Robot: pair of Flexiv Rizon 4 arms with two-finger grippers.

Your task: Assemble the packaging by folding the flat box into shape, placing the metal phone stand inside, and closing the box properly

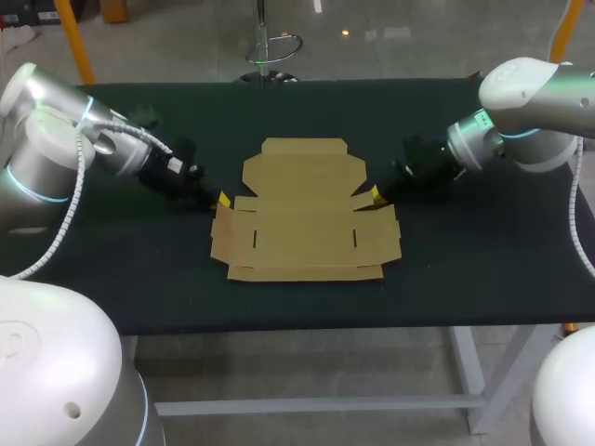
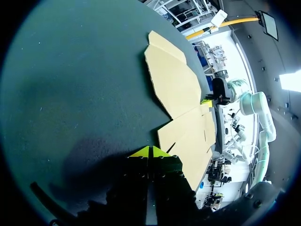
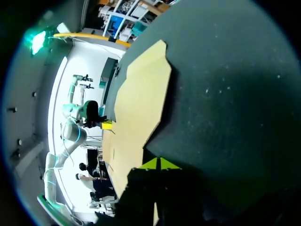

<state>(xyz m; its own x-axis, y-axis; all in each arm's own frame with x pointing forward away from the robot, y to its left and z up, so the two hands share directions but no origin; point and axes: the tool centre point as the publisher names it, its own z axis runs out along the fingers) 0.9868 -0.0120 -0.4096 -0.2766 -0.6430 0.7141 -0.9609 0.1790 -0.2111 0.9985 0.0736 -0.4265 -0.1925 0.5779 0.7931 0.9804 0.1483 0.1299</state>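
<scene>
Left pincer, right pincer beside flat box; dark table

Dark green table, flat cardboard box lying unfolded at its middle (flaps spread)

Flat cardboard box on dark worktop; left end effector tips pressed together just beside it; right end effector at the box's right side.
</scene>
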